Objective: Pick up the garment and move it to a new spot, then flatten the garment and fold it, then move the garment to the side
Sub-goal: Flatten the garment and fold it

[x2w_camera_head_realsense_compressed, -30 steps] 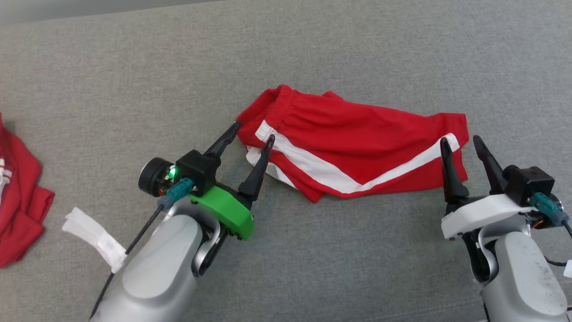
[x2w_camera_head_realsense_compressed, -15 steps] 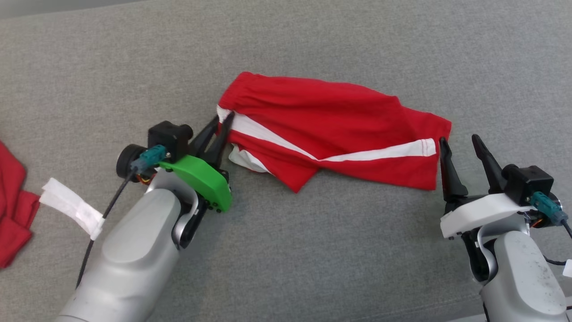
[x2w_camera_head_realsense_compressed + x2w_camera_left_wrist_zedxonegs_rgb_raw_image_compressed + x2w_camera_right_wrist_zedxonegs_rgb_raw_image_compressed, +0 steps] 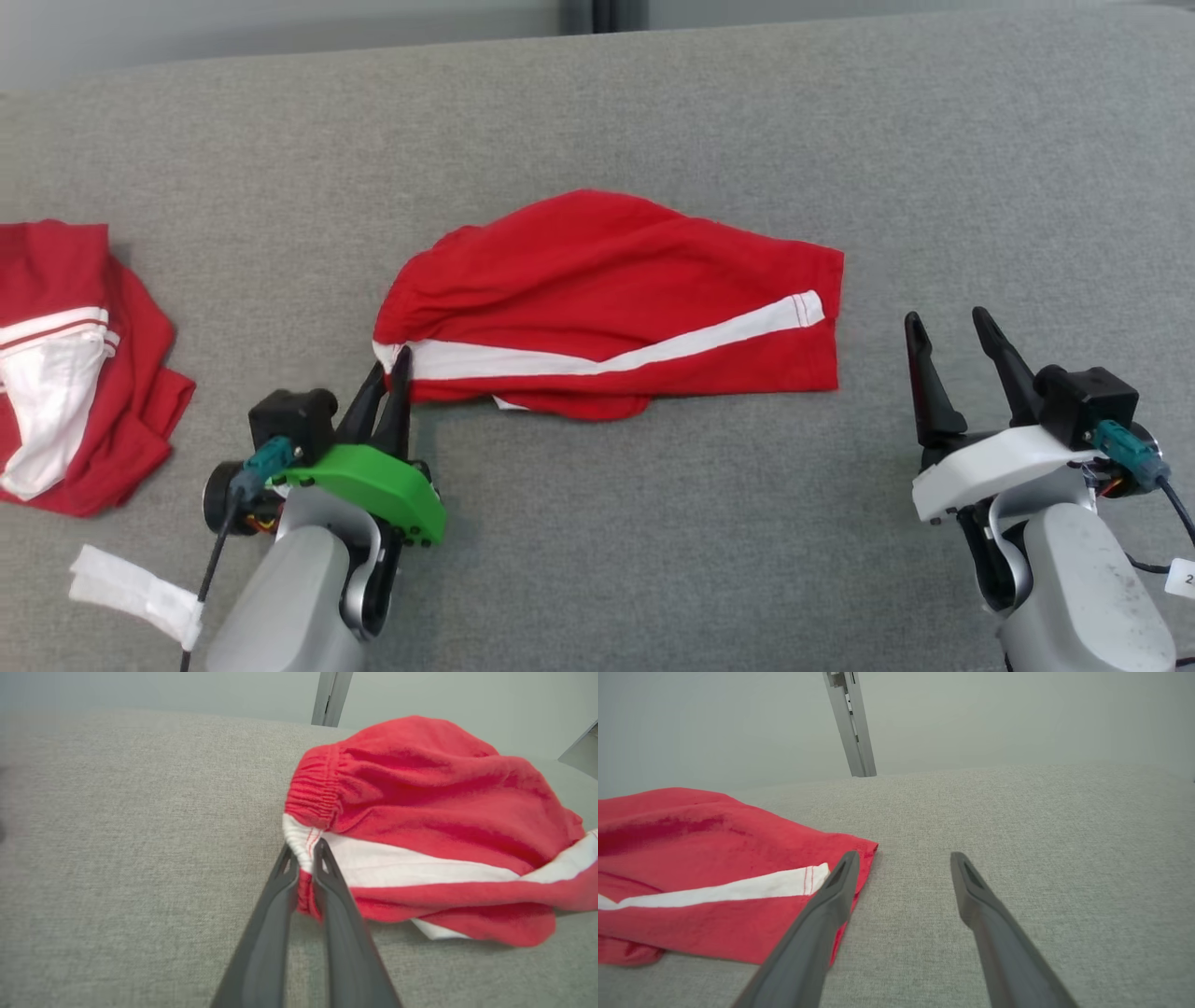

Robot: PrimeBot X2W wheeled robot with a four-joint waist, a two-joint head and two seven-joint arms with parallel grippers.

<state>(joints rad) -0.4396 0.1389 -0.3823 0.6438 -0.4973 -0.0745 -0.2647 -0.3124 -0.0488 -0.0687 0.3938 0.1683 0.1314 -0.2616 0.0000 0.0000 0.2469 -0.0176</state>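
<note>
Left gripper (image 3: 392, 362) jaws, wide 1 second ago, now tight on garment (image 3: 607, 280) waistband; right gripper (image 3: 945, 317) jaws wide, empty.

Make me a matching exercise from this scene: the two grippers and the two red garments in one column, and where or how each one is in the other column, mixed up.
Column one:
1. left gripper
2. right gripper
3. red shorts
4. second red garment

Column two:
A. open, holding nothing, beside one end of the shorts
B. crumpled at the robot's far left
C. shut on the elastic end of the shorts
D. lying in the middle, a long white stripe along it

Pairs: 1-C, 2-A, 3-D, 4-B
</note>
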